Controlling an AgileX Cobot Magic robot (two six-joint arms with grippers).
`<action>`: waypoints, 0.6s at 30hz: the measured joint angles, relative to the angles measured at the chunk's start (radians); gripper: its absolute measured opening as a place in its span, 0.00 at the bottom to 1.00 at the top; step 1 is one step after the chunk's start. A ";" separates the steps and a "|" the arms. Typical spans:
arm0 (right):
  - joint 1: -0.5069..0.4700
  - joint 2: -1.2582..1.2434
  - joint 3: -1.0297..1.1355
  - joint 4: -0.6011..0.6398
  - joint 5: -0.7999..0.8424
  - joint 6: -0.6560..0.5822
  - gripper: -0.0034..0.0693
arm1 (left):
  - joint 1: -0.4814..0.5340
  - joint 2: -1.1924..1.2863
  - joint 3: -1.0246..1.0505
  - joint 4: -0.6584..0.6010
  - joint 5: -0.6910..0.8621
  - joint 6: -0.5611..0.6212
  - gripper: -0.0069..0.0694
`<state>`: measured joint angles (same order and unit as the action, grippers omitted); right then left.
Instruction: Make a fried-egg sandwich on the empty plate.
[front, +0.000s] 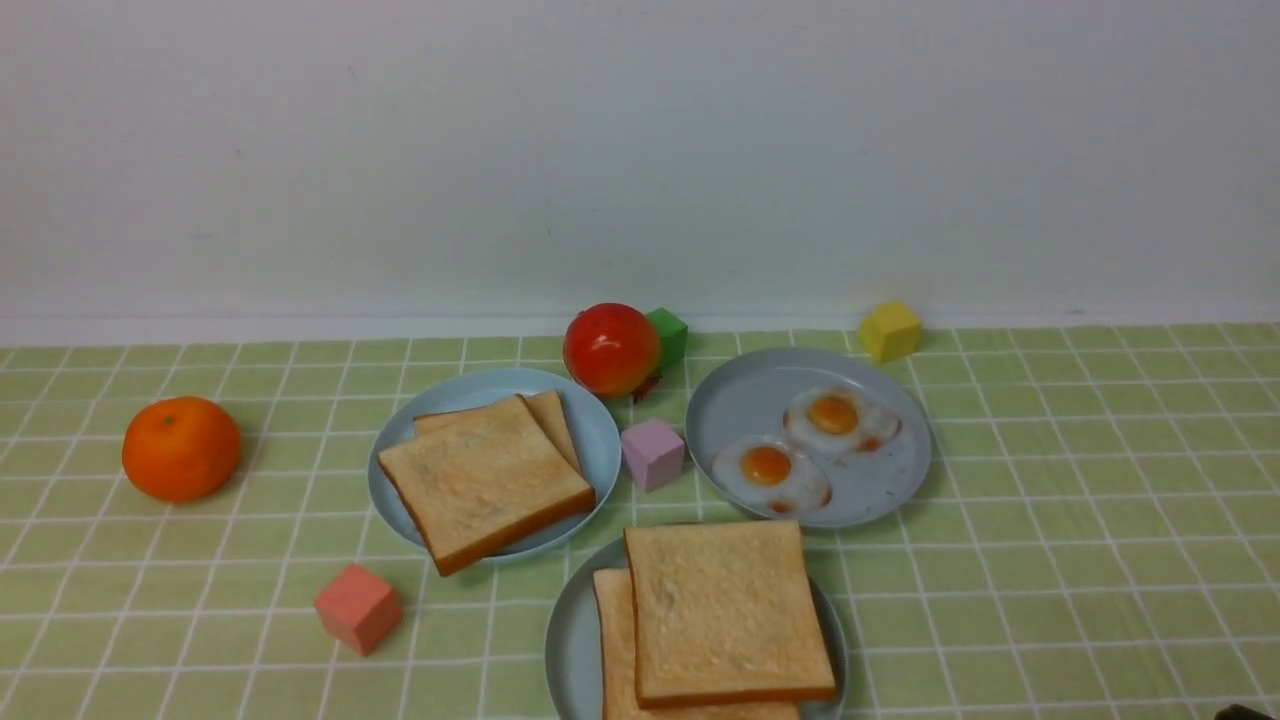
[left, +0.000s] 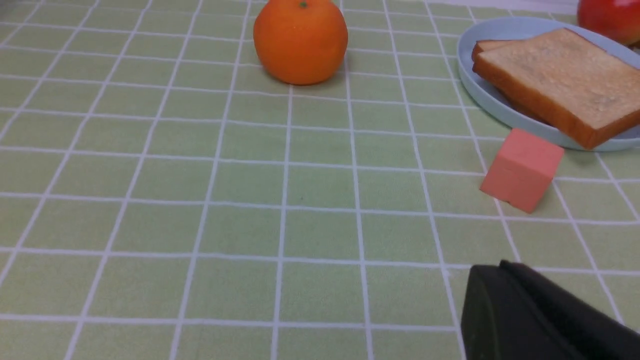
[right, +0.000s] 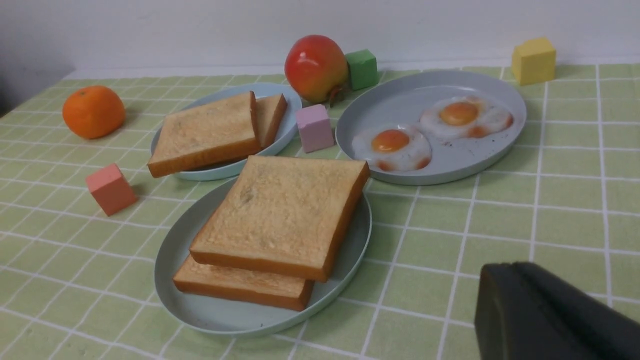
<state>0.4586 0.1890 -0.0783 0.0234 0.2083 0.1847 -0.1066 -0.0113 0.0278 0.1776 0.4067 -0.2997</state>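
Note:
The pale mint-green plate (front: 560, 640) sits nearest me at the centre front, and it also shows in the right wrist view (right: 170, 265). Two golden-brown toast slices (front: 725, 610) lie stacked and offset on it (right: 285, 215). No egg shows between them. Two fried eggs (front: 770, 470) (front: 838, 418) lie on a grey-blue plate (front: 760, 390) behind on the right. Two more toast slices (front: 485, 480) lie on a grey-blue plate (front: 590, 430) on the left. My left gripper (left: 505, 265) is shut and empty over bare cloth. My right gripper (right: 515, 265) is shut and empty to the right of the mint plate.
An orange (front: 181, 448) lies far left. A red fruit (front: 611, 349) and a green cube (front: 667, 335) stand behind the plates. A yellow cube (front: 889, 331) is at the back right, a lilac cube (front: 652, 454) between the plates, and a salmon cube (front: 357, 607) at the front left.

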 joint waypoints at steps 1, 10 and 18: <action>0.000 0.000 0.000 0.000 0.001 0.000 0.07 | 0.000 0.000 0.000 0.000 -0.001 0.000 0.07; 0.000 -0.001 0.000 0.000 0.001 0.000 0.08 | 0.000 0.000 0.001 -0.001 -0.004 0.000 0.09; 0.000 -0.001 0.000 0.021 0.001 0.000 0.09 | 0.000 0.000 0.001 -0.001 -0.007 0.000 0.10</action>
<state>0.4586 0.1880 -0.0783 0.0444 0.2090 0.1847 -0.1066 -0.0113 0.0289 0.1766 0.3997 -0.2997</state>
